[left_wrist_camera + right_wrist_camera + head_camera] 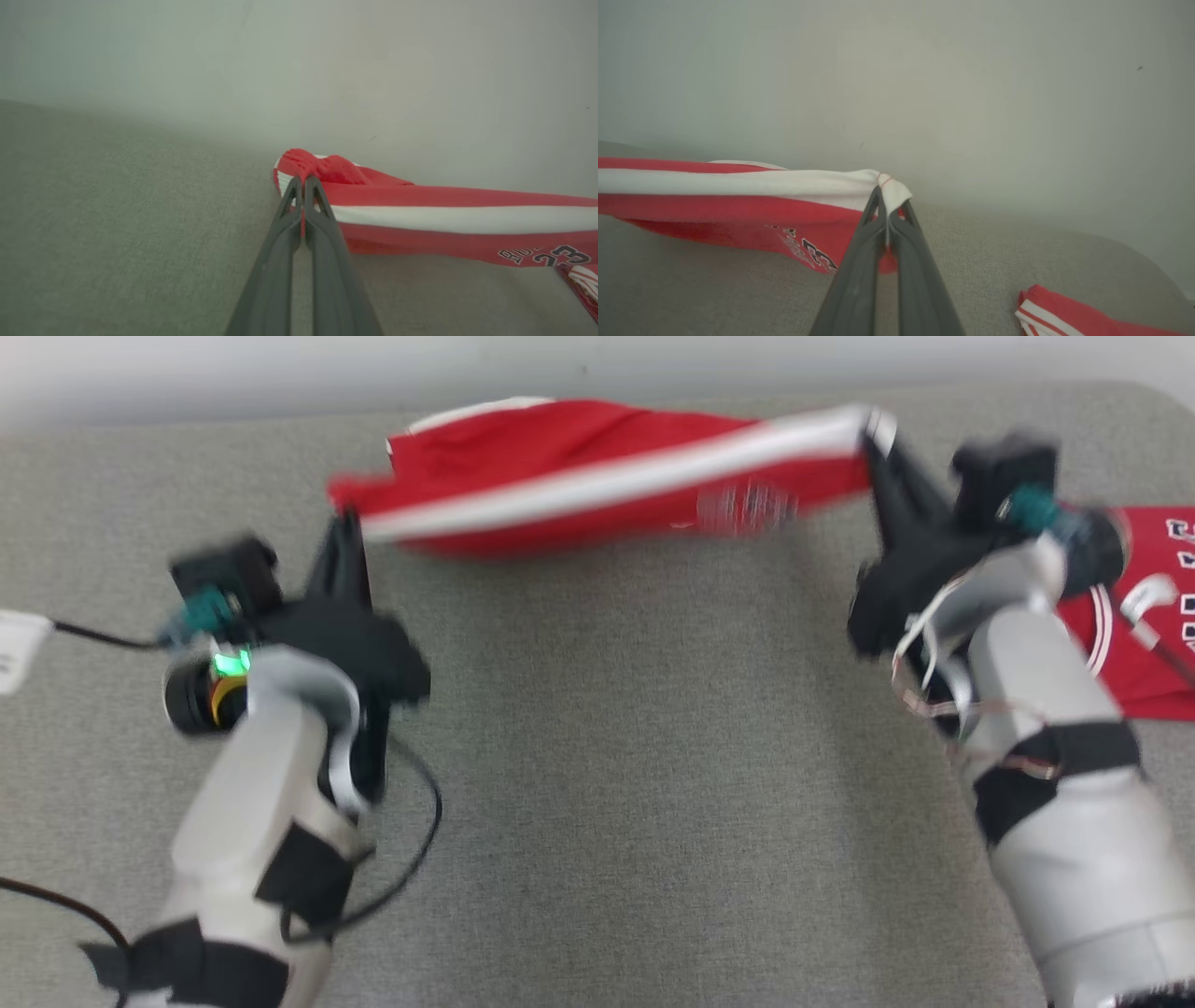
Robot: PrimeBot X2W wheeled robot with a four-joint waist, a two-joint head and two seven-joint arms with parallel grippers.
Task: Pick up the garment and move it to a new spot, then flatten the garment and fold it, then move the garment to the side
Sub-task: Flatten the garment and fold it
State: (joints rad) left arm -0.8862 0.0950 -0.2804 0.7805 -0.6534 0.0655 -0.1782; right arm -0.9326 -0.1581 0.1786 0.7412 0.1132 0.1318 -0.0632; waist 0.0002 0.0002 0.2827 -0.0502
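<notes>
1. Forearms rise from the bottom corners of the head view, pale with dark bands: the left forearm [252, 803] at the lower left and the right forearm [1074, 821] at the lower right. A thin black cable [425, 840] loops beside the left one.
2. Between them spreads the grey cloth-covered table [635, 756].
3. The left gripper [347, 518] has its two dark fingers pressed together on the red end of the garment [597, 467]. In the left wrist view, cloth bunches just above the tips of the left gripper [303, 179].
4. The right gripper [873, 443] is clamped tight on the opposite, white-banded corner. In the right wrist view a fold of white fabric pokes out past the closed tips of the right gripper [883, 196].
5. The garment [444, 219] is red with a broad white stripe and is strung between the two grippers over the far part of the table. It sags in the middle, and whether its lower edge touches the surface cannot be told. Black print with the digits 23 sits near its right-hand end. The head view is blurred here.
6. A second red garment [1144, 644] with white trim and dark lettering lies on the table at the robot's right, partly behind the right wrist.
7. Farthest back, a pale wall [280, 373] runs along the table's rear edge.
</notes>
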